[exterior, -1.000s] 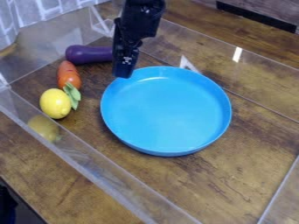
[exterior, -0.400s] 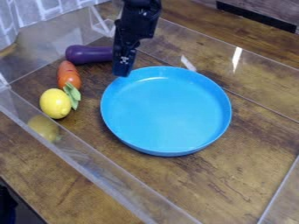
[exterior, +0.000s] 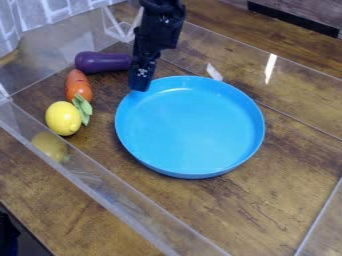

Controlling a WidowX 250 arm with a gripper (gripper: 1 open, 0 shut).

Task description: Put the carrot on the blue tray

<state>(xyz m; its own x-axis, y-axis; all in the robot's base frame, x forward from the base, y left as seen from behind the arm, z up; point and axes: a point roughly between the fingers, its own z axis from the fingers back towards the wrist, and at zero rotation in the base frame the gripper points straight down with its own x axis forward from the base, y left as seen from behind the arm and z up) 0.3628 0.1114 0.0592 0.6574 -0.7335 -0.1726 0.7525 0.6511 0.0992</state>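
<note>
Gripper (exterior: 142,78) hangs pointing down, jaws apart, nothing in them, just off far-left rim of blue tray (exterior: 190,128) and beside purple eggplant (exterior: 102,62). Carrot (exterior: 80,87) lies on the table (exterior: 287,200) toward its left edge, touching lemon (exterior: 63,118), apart from tray.

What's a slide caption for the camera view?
Open gripper hangs beside the eggplant; the carrot lies by the lemon, off the blue tray.
</note>
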